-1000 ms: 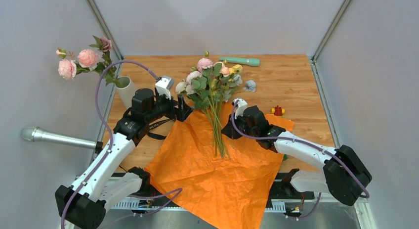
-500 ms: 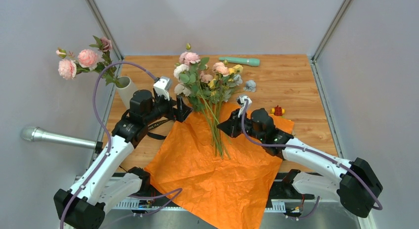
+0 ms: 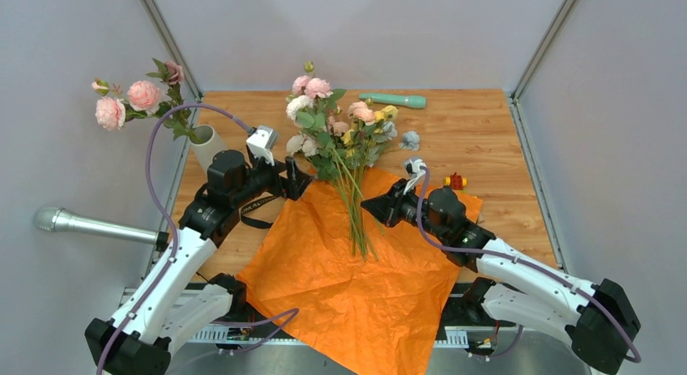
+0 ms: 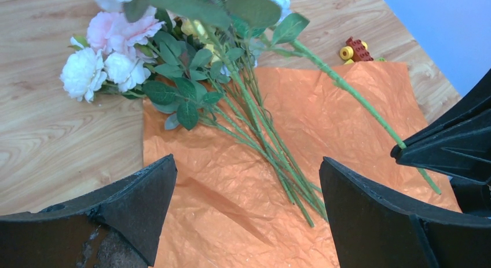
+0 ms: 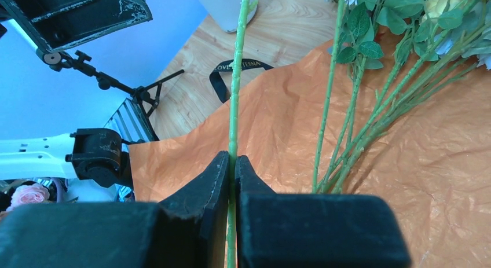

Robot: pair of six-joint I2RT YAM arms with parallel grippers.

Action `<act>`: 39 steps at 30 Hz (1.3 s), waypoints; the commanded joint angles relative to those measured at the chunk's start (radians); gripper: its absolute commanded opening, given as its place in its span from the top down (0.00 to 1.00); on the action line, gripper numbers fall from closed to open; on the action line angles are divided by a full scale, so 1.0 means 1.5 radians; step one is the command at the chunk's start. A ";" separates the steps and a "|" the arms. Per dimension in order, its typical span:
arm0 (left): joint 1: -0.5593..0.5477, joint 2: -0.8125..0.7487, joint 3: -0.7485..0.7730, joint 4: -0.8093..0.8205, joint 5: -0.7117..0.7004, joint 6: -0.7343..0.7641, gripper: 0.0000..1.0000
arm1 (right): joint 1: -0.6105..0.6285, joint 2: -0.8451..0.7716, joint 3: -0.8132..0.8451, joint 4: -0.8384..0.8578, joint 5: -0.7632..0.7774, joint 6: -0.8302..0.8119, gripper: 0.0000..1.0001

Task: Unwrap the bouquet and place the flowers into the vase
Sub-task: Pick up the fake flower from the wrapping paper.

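Pinching one thin green stem (image 5: 236, 94) is the right pincer (image 5: 233, 164), its two fingers closed tight on it low down. The stem runs up and away from that pincer. Its bloom is, I think, up among the other flowers (image 3: 344, 140), though the leaves hide just which one it is.

That is the worry. If its leaves catch on the other flowers as it lifts, some of them could drag along. The stem could also slip out of such a small hold. A long, bendy stem may wobble too, and then it could miss the narrow vase (image 3: 206, 144) or bump it over. The vase already has pink blooms (image 3: 130, 100) in it, so there is less room.

The left pincer (image 4: 246, 181) is spread wide and holds nothing. The flowers lie on the paper (image 3: 348, 294) just ahead of it and below, between the two pincers. The vase stands back behind the left pincer, well apart from the right pincer.
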 commanded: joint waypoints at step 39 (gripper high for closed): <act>0.004 0.037 -0.118 0.475 0.089 -0.474 0.43 | 0.071 -0.067 -0.057 0.130 -0.066 -0.006 1.00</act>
